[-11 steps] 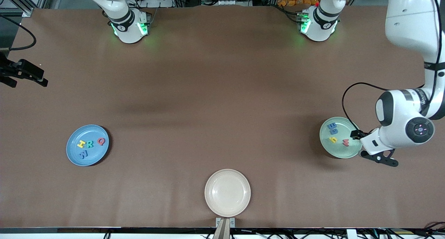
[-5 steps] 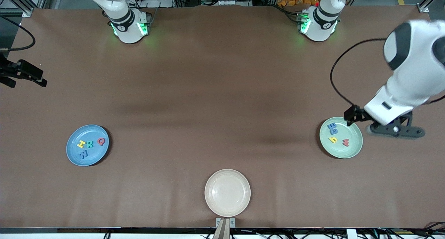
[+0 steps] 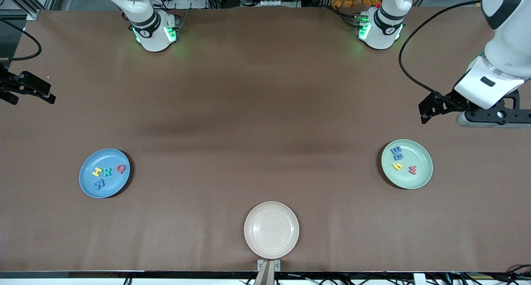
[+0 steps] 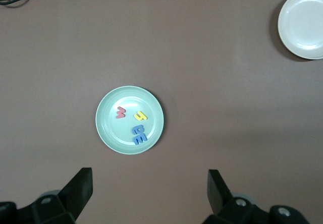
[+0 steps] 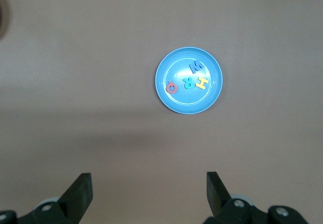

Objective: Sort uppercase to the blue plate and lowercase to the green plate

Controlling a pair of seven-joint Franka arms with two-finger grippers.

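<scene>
The uppercase letters (image 3: 107,174) lie flat in the blue plate (image 3: 86,183), at the lower left of the front view: yellow H, green R and red Q in a row, with the blue W just below them. The lowercase letters (image 3: 401,160) lie flat in the green plate (image 3: 423,179), at the lower right of that view: two blue letters touching at the plate's upper edge, the yellow h beside them, and the red w apart toward the rim. The cream plate (image 3: 253,243), at the bottom centre, holds nothing. I judge the sort complete, since each plate carries only its own case and no letter lies on the table (image 3: 265,110). My left gripper (image 4: 149,193) hangs high over bare table, above the green plate in the front frame, its jaws spread wide and empty. My right gripper (image 5: 148,193) also stands wide and empty, well above the blue plate; in the front view only a dark part of it shows at the left edge. I judge both tools are raised so that neither can disturb the loose foam pieces.
</scene>
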